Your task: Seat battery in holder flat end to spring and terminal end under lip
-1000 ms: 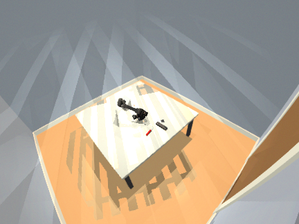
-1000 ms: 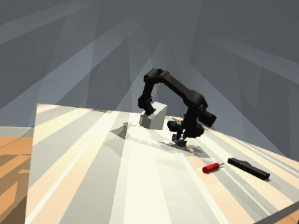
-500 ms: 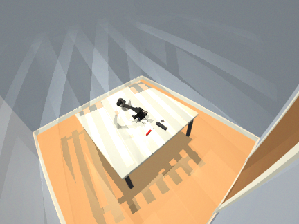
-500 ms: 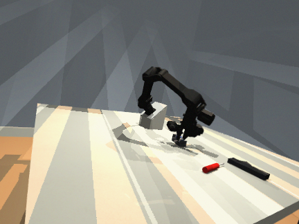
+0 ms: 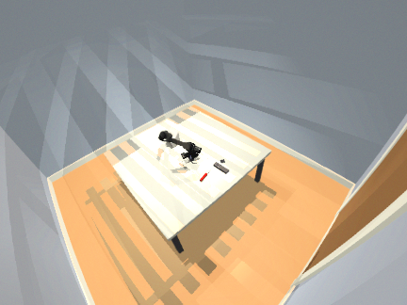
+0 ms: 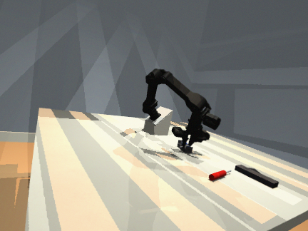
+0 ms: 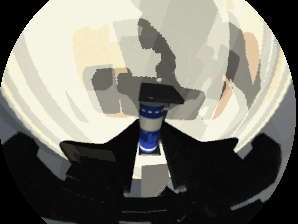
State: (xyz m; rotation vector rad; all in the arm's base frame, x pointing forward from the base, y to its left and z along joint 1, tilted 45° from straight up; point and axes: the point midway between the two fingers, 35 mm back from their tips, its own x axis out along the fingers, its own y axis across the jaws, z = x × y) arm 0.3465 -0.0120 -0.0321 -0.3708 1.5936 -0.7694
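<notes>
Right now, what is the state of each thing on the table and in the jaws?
Jaws: shut on the battery, low over the table.
Battery: held, not yet seated.
Holder: on the table, with the battery between its end walls.
Red cylinder: lying on its side, apart from the holder.
</notes>
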